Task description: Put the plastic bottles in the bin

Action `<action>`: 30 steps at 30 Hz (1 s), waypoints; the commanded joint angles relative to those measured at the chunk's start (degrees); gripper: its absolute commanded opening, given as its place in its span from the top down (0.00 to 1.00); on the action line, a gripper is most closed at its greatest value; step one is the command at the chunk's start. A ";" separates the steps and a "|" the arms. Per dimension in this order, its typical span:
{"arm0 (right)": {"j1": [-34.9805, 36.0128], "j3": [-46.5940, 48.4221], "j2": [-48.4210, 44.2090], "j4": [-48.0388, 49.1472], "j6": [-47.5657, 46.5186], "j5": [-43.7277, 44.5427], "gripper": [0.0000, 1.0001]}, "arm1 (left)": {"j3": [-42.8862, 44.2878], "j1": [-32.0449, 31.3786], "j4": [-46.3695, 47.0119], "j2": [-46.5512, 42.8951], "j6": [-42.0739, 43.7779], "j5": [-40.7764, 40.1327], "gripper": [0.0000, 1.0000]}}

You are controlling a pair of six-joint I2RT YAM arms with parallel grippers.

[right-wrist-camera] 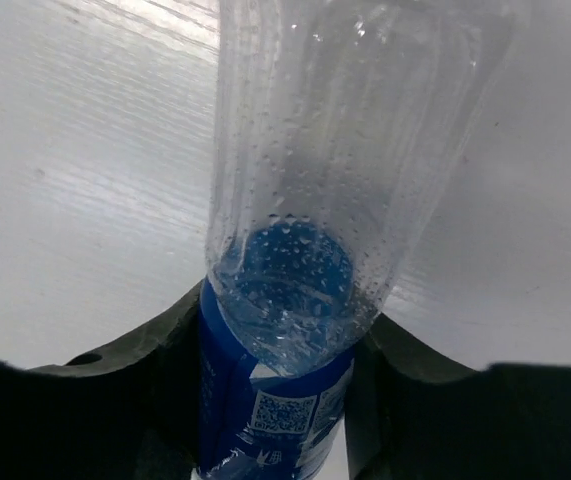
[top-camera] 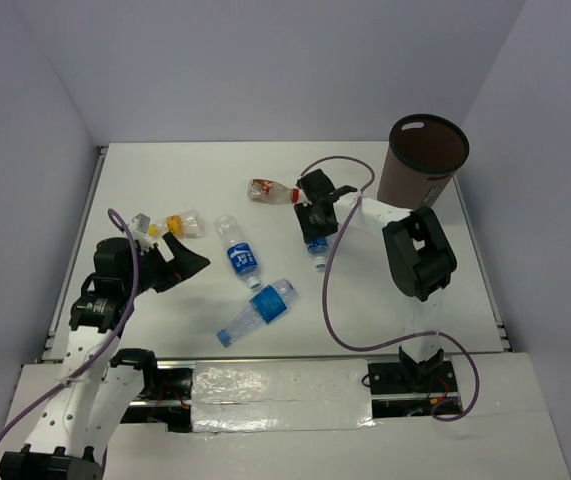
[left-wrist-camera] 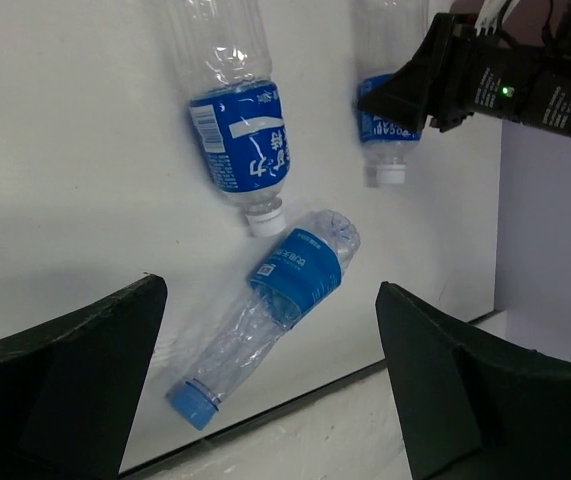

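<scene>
Right wrist view: blue-labelled bottle point(right-wrist-camera: 335, 200) tight between fingers of right gripper point(right-wrist-camera: 277, 375).

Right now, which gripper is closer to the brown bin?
Right. The right gripper, clamping a blue-label bottle, sits a short way left of the bin; the left gripper is far across the table.

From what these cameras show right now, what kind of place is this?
Most likely a robot lab test cell, not a home: a white table boxed in by plain pale walls, a cabled left arm and right arm bolted at its near edge, and plastic bottles scattered on it, with a bin.
</scene>
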 commanded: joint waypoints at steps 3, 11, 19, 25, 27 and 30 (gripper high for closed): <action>-0.51 3.10 -5.42 -1.87 -7.47 -4.18 0.72 | 1.31 -4.36 3.50 1.21 0.18 1.52 0.01; -6.22 11.78 -24.65 -6.09 -23.92 -19.64 0.75 | 1.66 -20.88 9.57 9.71 -1.31 -7.61 0.01; -23.35 27.98 -26.26 -6.90 -21.91 -22.38 0.75 | 9.48 -35.74 7.02 24.14 2.98 -19.39 0.01; -31.80 24.30 -26.53 4.43 -19.09 -15.62 0.70 | 16.33 -40.84 3.86 35.13 6.59 -22.22 0.01; -33.81 23.59 -25.74 7.17 -18.65 -14.56 0.68 | 18.70 -42.33 3.07 38.47 7.21 -24.13 0.01; -35.23 24.11 -22.14 7.18 -18.12 -12.36 0.67 | 21.08 -44.09 1.57 42.08 8.00 -26.17 0.01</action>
